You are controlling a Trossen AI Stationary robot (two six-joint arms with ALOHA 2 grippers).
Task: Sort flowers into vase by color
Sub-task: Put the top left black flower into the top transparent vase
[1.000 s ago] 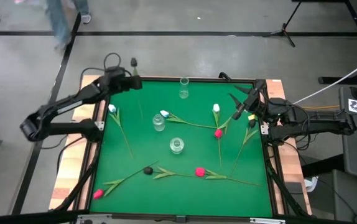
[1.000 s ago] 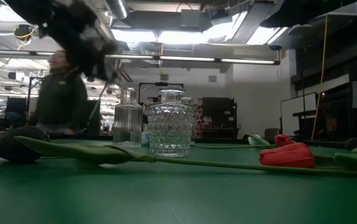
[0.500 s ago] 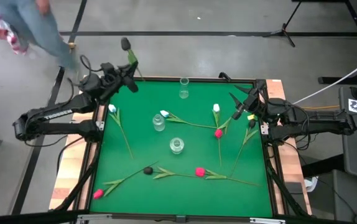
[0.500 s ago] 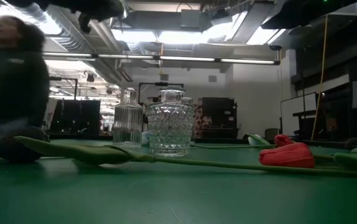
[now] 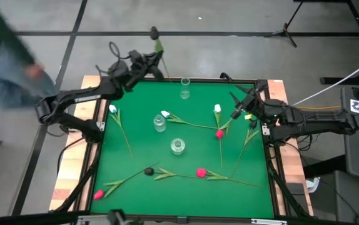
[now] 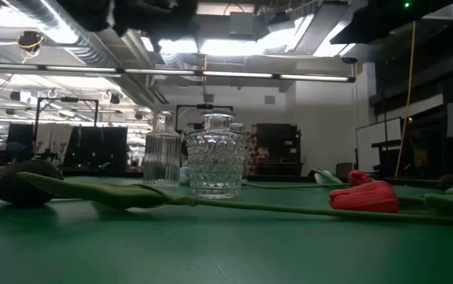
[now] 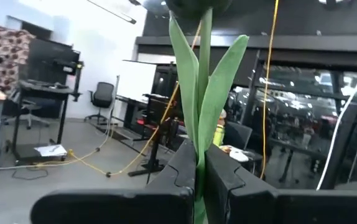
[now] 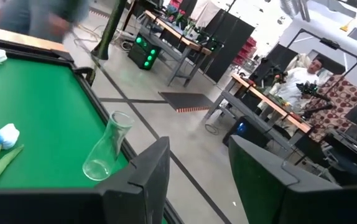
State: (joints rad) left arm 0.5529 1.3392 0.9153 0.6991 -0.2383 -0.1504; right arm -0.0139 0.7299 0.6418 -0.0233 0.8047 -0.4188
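Observation:
My left gripper [image 5: 149, 61] is above the table's far edge and shut on a black-headed tulip [image 5: 154, 30]. In the left wrist view its head [image 7: 197, 6] stands above two green leaves [image 7: 219, 93]. My right gripper [image 5: 237, 107] hovers open near the right edge, beside a white tulip [image 5: 217, 109] and a pink-red one [image 5: 219, 133]. Other tulips lie flat on the green mat: white [image 5: 112, 109], white [image 5: 165, 115], pink-red [image 5: 200, 172], black [image 5: 148, 170] and pink [image 5: 98, 195]. Three glass vases [image 5: 185, 89], [image 5: 159, 123], [image 5: 177, 146] stand upright. My left gripper pinches the black tulip's stem [image 7: 199, 163] between its two fingers, just below where the leaves part. The fingers lie across the stem, roughly level and pointing out past the table's far edge. The tulip is lifted clear and stands upright, head up.
A raised dark rim [image 5: 186, 80] frames the mat. In the right wrist view I see the far vase [image 8: 107, 146] and a white tulip [image 8: 5, 135]. A blurred person [image 5: 7, 56] moves past the table's left side. A tripod [image 5: 287, 28] stands beyond the far edge.
My left gripper has risen and swung toward the table's right along the far edge, carrying the black tulip. The tulip's head now stands out beyond the far edge. In the low view the arm has gone up to the top. A person has walked past the left side.

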